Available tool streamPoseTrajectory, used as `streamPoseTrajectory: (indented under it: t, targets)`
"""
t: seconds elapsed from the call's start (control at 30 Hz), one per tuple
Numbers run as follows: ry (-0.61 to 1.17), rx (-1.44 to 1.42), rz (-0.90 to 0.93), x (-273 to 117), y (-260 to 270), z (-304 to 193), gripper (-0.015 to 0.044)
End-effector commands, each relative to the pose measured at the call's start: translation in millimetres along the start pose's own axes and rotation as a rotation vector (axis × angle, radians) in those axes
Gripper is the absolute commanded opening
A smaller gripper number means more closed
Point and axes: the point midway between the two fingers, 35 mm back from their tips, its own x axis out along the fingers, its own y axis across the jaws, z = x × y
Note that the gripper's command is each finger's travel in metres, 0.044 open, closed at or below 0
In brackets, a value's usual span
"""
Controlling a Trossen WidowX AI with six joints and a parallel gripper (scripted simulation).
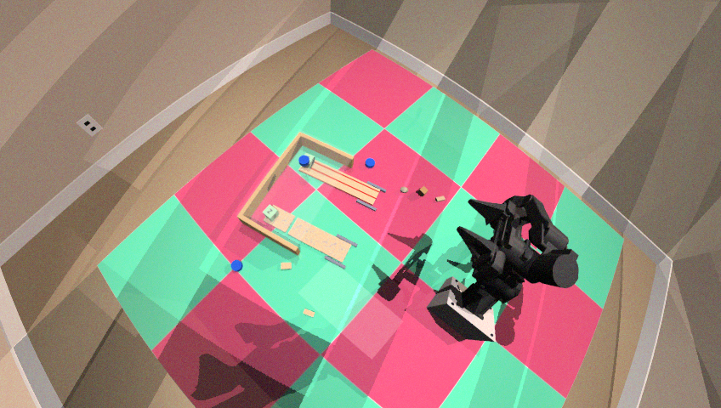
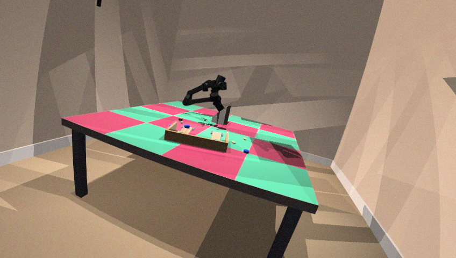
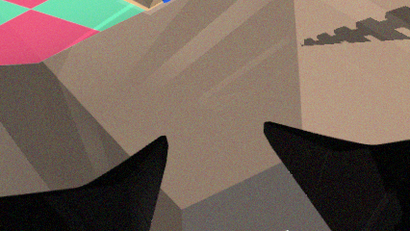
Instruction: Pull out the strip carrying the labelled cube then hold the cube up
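Nearest the arm's base, the gripper [image 1: 468,217] is carried high above the checked table [image 1: 414,364], its fingers [image 1: 483,206] spread wide with nothing between them, well apart from everything to be handled. Beyond it, a few small blocks and a ball are scattered on the table. Farther on, two strips are laid side by side, each running into a three-sided wooden fence [image 1: 263,188]. The striped strip [image 1: 339,180] is seen in one piece, with a small pale cube [image 1: 309,161] at its far end, touching a blue disc [image 1: 303,160]; whether that cube bears a label cannot be told. The speckled strip [image 1: 320,237] is split by a gap, and the cube [image 1: 270,212] beside its shorter piece shows a mark. The worst risk is judged to be that the wrong strip is pulled, since the plainly marked cube sits by the broken one. A fast pull could also slide the cube off its strip.
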Motion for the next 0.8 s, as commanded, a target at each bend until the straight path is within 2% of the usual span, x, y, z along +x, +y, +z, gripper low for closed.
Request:
streamPoseTrajectory:
  t: [0.0, 0.2, 0.43, 0.6, 0.77]
  targets:
    - [-0.006, 0.017, 0.002, 0.4, -0.5, 0.0, 0.0400]
    - [-0.154, 0.592, 0.112, 20.5, -18.2, 1.3, 0.0400]
    - [-0.245, 1.276, 0.358, 63.0, -35.5, 16.5, 0.0400]
    - [-0.189, 1.748, 0.552, 96.5, -42.1, 31.2, 0.0400]
    - [-0.021, 2.275, 0.774, 137.4, -43.6, 56.4, 0.0400]
